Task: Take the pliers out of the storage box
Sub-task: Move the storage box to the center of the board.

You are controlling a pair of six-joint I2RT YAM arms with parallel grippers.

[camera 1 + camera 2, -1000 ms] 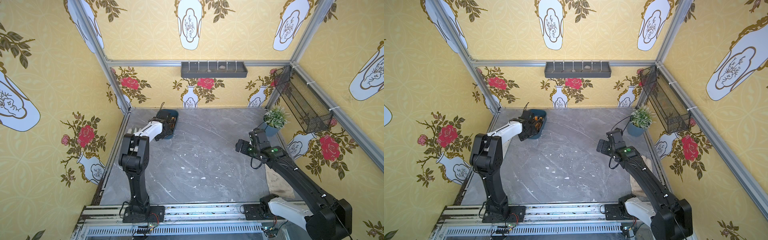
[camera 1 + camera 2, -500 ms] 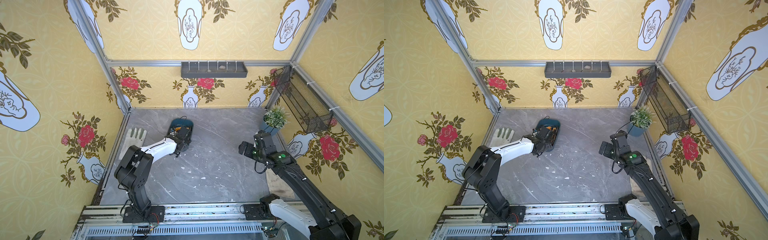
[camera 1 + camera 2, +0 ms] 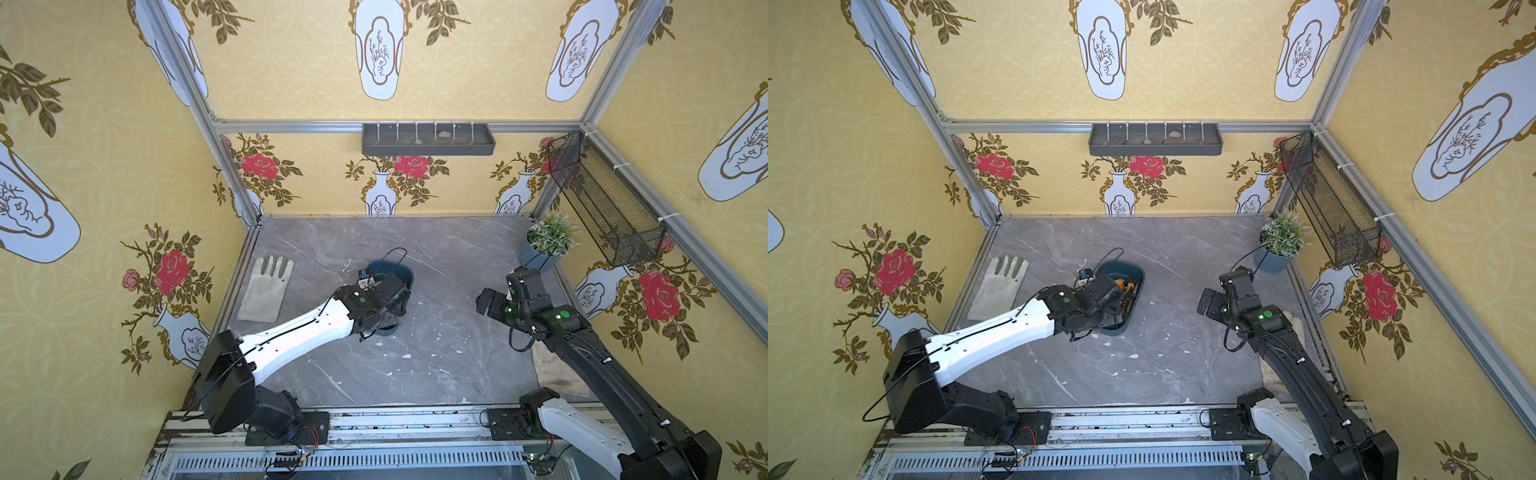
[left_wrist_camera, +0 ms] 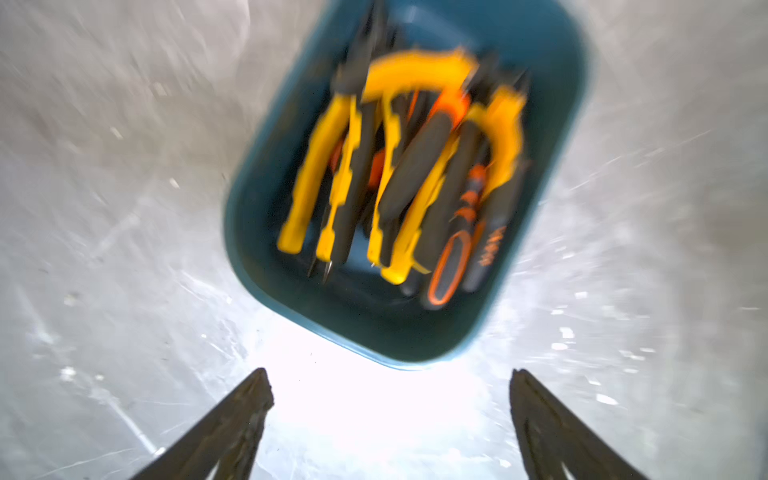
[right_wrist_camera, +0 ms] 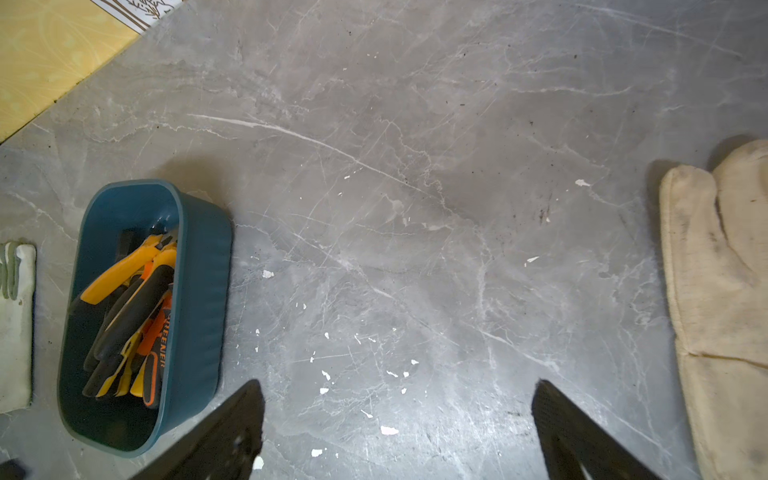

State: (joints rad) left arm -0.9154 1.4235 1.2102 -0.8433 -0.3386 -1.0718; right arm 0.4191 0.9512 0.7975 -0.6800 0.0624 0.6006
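Dragged the storage box [image 5: 203,299] from the back corner to the middle of the table [image 5: 415,187]. Let go with left fingers [image 4: 237,424], now wide and empty. Right fingers [image 5: 224,432] wide, empty too. Pliers [image 4: 415,174] all still inside, probably easier to reach now.

Robot lab test cell: aluminium frame [image 3: 291,124], floral wallpaper panels [image 3: 490,62], grey marble-look tabletop [image 3: 449,332].

My left arm [image 3: 299,328] covers much of the storage box [image 3: 405,274] in both top views. Inside it, the pliers [image 4: 411,166] blur in my left wrist view, too smeared to count.
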